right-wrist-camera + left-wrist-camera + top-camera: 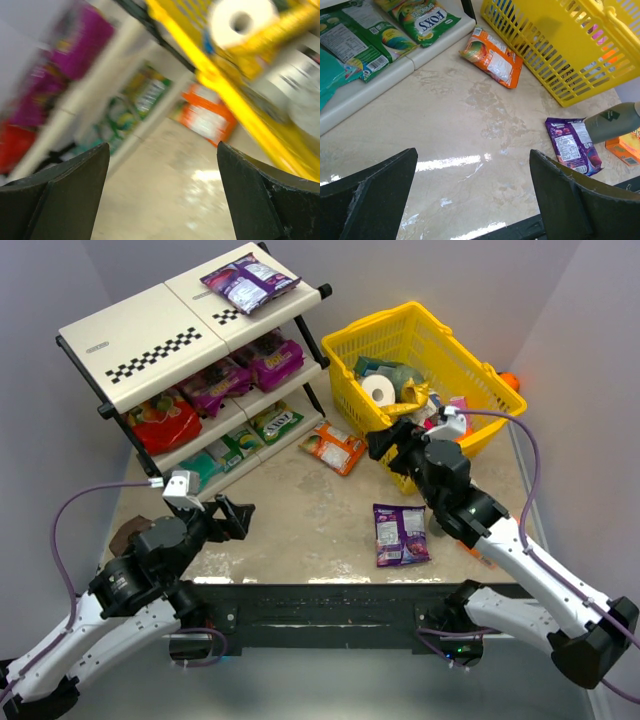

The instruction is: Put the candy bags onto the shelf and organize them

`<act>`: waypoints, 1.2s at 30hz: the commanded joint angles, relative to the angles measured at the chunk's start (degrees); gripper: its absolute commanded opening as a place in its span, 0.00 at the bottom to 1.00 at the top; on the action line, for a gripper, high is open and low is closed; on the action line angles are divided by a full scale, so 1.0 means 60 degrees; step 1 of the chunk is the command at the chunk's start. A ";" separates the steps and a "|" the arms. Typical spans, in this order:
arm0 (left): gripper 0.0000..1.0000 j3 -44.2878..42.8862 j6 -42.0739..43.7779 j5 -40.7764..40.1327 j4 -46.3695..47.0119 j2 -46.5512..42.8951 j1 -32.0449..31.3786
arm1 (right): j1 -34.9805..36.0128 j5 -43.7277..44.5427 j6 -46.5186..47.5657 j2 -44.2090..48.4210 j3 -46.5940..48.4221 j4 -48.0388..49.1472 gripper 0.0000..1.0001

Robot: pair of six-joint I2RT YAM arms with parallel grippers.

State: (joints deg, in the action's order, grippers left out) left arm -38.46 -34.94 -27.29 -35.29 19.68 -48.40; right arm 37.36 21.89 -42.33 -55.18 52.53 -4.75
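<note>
The shelf (140, 340) stands at the back left. A purple candy bag (248, 282) lies on its top tier, and magenta bags (268, 358) and a red one (163, 422) on the middle tier. Green bags (275, 422) (427, 22) and a teal one (205, 465) fill the bottom tier. An orange bag (335, 448) (491, 56) (207, 114) lies on the table beside the shelf. A purple bag (400, 534) (572, 145) lies near the right arm. My left gripper (232, 518) (473, 151) is open above bare table. My right gripper (385, 445) (163, 145) is open and empty near the orange bag; its view is blurred.
A yellow mesh basket (440, 340) (560, 45) (235, 100) holding a white roll (378, 390) and other goods stands at the back right. A small orange box (625, 147) lies right of the purple bag. A brown object (125, 537) sits by the left arm.
</note>
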 commanded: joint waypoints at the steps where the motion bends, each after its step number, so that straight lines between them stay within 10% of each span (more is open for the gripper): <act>1: 0.99 -0.0036 -0.0225 0.0182 0.0315 0.0527 -0.0004 | -0.0031 0.1303 -0.0679 0.0304 -0.0652 -0.2691 0.91; 8: 1.00 0.0447 -0.0520 0.1031 0.1264 0.1669 -0.0004 | 0.0114 0.0308 -0.0270 0.0071 -0.0992 -0.3104 0.70; 21: 0.99 0.0755 -0.0578 0.1370 0.2029 0.2330 -0.0004 | 0.3439 0.3777 -0.1484 -0.3619 -0.0084 -0.5212 0.70; 36: 1.00 0.0785 -0.0549 0.1150 0.1839 0.2125 -0.0004 | 0.3616 0.3764 -0.1544 -0.6404 -0.0230 -0.5463 0.53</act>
State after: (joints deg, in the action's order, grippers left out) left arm -33.85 -37.95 -19.51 -25.76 32.29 -48.40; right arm 58.61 41.78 -50.46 -92.64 49.91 -37.69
